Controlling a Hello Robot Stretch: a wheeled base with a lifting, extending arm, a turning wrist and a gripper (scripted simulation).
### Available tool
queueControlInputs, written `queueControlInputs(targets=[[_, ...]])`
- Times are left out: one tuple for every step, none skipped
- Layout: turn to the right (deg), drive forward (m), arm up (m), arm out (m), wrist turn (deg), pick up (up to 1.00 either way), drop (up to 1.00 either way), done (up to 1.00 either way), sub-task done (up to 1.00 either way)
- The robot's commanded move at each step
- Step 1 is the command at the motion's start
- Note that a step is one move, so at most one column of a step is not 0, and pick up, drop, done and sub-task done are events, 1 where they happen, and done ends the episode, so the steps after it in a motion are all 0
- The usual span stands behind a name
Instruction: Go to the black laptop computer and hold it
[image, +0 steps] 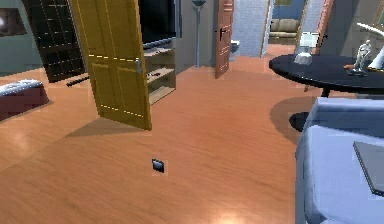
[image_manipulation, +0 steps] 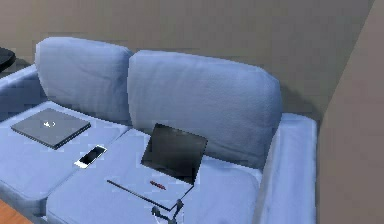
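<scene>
An open black laptop (image_manipulation: 172, 157) sits on the right cushion of a blue sofa (image_manipulation: 205, 100), its dark screen tilted back toward the backrest. At the laptop's front edge, thin dark fingers of my gripper (image_manipulation: 168, 208) show low in the arm side view. Whether it holds anything cannot be told, as the laptop and cushion lie right behind it. A closed grey laptop (image_manipulation: 50, 128) lies on the sofa's left cushion, and its corner (image: 371, 166) shows at the forward view's right edge on the sofa (image: 325, 160).
A white phone (image_manipulation: 90, 156) lies between the two laptops. Ahead are a round black table (image: 320, 72) with a small statue (image: 359, 58), an open yellow door (image: 112, 60), a TV stand (image: 160, 75), and a small dark object (image: 157, 165) on the wood floor.
</scene>
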Motion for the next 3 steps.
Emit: queueControlInputs(targets=[[0.0, 0.00, 0.00, 0.00, 0.0, 1.00, 0.00, 0.00, 0.00], [0.0, 0.00, 0.10, 0.00, 0.0, 0.00, 0.00, 0.00, 0.00], [0.0, 0.00, 0.00, 0.00, 0.0, 0.00, 0.00, 1.00, 0.00]])
